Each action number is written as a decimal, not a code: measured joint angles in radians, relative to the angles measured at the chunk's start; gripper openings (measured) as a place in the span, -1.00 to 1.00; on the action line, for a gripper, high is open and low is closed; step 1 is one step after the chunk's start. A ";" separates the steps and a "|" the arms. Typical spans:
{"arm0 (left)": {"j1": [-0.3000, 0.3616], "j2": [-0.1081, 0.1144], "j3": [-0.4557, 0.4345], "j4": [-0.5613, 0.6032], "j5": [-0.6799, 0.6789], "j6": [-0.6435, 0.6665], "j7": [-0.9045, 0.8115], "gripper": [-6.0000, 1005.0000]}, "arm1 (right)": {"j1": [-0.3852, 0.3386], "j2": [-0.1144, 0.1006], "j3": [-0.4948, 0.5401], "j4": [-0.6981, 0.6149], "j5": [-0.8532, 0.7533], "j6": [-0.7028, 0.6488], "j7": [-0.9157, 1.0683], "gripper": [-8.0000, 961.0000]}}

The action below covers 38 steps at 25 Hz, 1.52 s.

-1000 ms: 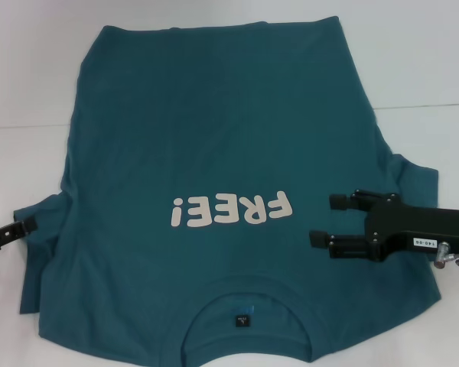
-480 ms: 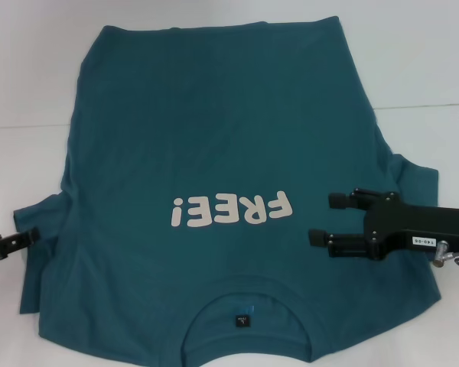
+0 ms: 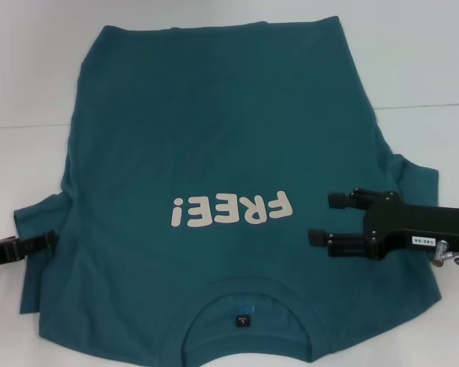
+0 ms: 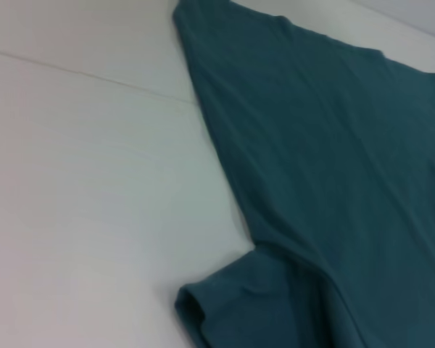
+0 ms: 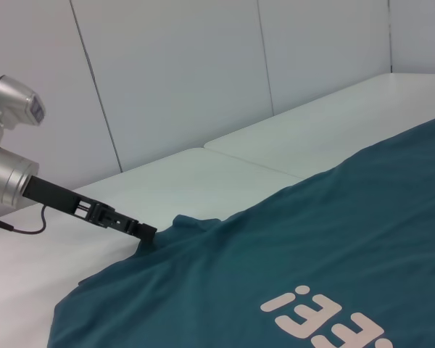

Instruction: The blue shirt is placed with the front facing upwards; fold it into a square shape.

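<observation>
White tabletop (image 3: 428, 61) stretches under everything you see, with the blue shirt (image 3: 214, 138) spread flat across it, front up, collar toward the robot and the FREE! lettering (image 3: 231, 211) just off the right gripper's fingertips. Your right gripper (image 3: 327, 219) hovers over the chest with its jaws apart, holding nothing. Your left gripper (image 3: 46, 241) sits at the sleeve on its own side, tip touching or just above the cloth; you cannot tell whether it is open or closed. If it pinches only the top layer, the fold will likely drag and bunch. That arm's wrist camera shows none of its fingers, and the nearest shirt edge is cut off.
</observation>
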 joint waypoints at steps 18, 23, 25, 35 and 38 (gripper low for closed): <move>-0.022 0.001 0.032 -0.031 0.001 -0.048 0.038 0.04 | 0.007 0.000 0.001 0.000 0.000 0.000 0.024 0.91; -0.021 -0.002 0.039 -0.030 0.001 -0.057 0.047 -0.45 | 0.005 0.000 0.006 -0.002 0.000 -0.005 0.030 0.90; -0.020 -0.004 0.039 -0.025 0.002 -0.057 0.048 -0.58 | 0.003 0.000 0.008 -0.002 0.000 -0.006 0.030 0.90; -0.017 -0.003 0.049 0.026 0.002 -0.048 0.045 -0.92 | -0.002 0.000 0.010 -0.002 0.012 -0.008 0.040 0.90; -0.017 0.004 0.049 0.035 0.002 -0.044 0.042 -0.93 | -0.005 0.000 0.010 -0.008 0.024 -0.010 0.051 0.90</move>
